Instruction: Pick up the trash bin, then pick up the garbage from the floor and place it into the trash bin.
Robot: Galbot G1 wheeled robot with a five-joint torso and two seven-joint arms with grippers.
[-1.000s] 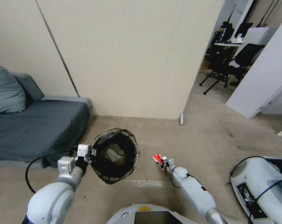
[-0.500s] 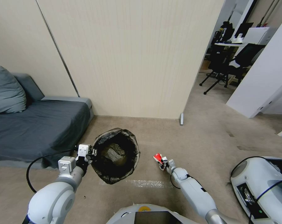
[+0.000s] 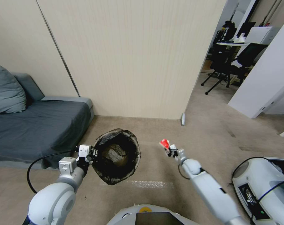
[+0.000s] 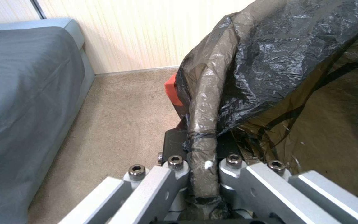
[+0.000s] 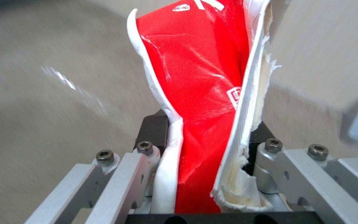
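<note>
The garbage [image 5: 199,93] we observe is a flattened red carton with white edges, torn and frayed along one side, bearing small white print on its red face. It stands clamped between the jaws of the right gripper [image 5: 206,149], which are closed on its lower end; the rest projects beyond the jaws. In the head view the same carton [image 3: 164,143] appears as a small red-and-white piece at the tip of the right gripper [image 3: 168,147], held clear of the floor [image 3: 210,137] and beside the trash bin [image 3: 117,156], apart from it.

The trash bin is round and lined with a crinkled black bag [image 4: 270,62] folded over the rim. The left gripper [image 4: 204,165] has its jaws closed on the bagged rim; the head view places the left gripper [image 3: 88,153] at the bin's side nearest the grey sofa [image 3: 32,125].

The left wrist view adds a red object [image 4: 171,91] just beyond the jaws, partly hidden behind the bag; we cannot tell what it is. The head view shows the bin's dark interior.
</note>
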